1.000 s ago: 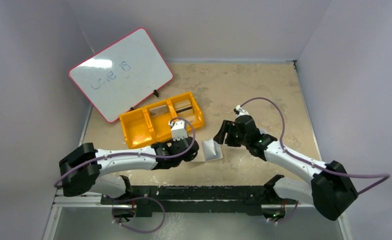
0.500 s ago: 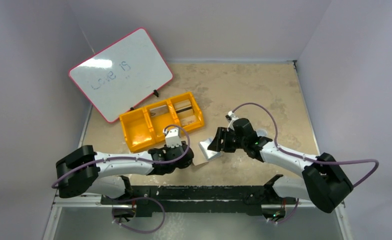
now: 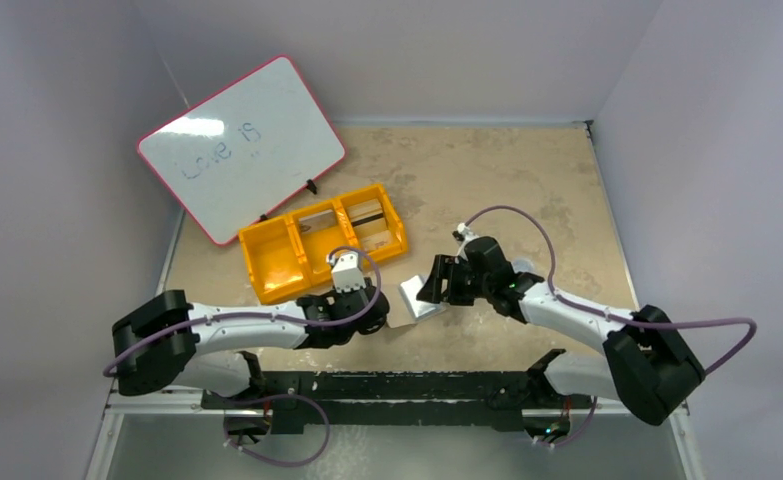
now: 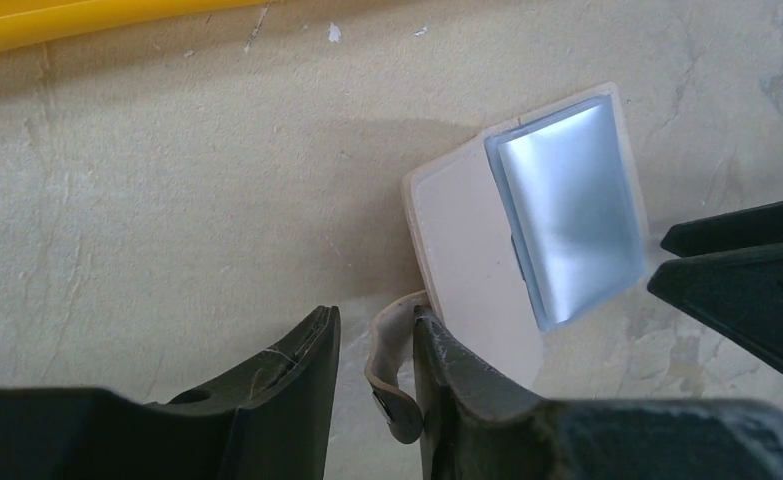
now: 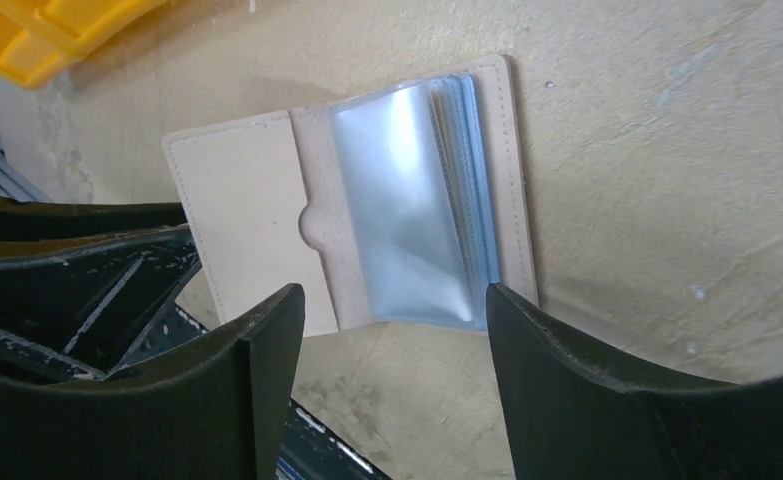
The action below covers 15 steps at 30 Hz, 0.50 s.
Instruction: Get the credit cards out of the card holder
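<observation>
Right wrist view gives you the holder lying open and flat on the table, close in front of the arm bases and between the two arms. Its tan panel faces the left arm and its glossy blue sleeves face away from it. Your right gripper hangs over it with the jaws spread wide, one finger on either side of the sleeve stack and touching nothing. That placement looks meant to pin or pinch the sleeve side.

Left wrist view shows your left gripper low at the holder's tan edge, jaws at a narrow gap. A curled-up edge of the holder's tan cover stands between them. It leans on one finger with daylight on its other side, so it is not clamped. Judging by that, the left side is there to steady the holder.

No cards show outside the holder. Whether the sleeves hold any, you cannot tell through the glare. The yellow bin sits well behind the left gripper; its contents are too small to make out.
</observation>
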Motion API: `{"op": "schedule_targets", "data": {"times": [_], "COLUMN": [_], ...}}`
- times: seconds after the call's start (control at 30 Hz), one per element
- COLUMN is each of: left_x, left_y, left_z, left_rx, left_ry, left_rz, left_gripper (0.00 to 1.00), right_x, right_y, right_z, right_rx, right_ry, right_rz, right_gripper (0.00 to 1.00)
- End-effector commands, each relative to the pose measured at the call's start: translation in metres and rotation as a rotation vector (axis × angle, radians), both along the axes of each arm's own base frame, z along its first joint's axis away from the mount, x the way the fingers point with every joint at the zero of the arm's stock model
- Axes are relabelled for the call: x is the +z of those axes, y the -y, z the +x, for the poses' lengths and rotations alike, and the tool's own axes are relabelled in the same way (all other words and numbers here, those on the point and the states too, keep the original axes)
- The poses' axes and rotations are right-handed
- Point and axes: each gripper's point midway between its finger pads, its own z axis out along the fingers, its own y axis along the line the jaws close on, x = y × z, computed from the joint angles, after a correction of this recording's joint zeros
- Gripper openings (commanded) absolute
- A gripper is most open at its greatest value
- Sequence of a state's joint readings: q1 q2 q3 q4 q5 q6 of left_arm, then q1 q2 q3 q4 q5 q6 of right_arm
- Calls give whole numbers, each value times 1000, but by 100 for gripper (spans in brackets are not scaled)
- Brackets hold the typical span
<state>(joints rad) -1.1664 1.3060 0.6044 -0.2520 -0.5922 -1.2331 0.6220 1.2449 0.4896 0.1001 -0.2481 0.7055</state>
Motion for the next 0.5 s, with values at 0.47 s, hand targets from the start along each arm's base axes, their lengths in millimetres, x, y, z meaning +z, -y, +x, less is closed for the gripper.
{"op": "schedule_targets", "data": {"times": [0.47], "left_x": [-8], "left_y": [0], "left_z": [9], "left_rx": [20], "left_ry": [6], "left_rz": [126], "left_gripper": [5], "right_x": [7], "right_y": [-15], "right_z": [12], "right_rx": [26], "right_ry": [22], "right_rz": [40], "right_gripper": [62]}}
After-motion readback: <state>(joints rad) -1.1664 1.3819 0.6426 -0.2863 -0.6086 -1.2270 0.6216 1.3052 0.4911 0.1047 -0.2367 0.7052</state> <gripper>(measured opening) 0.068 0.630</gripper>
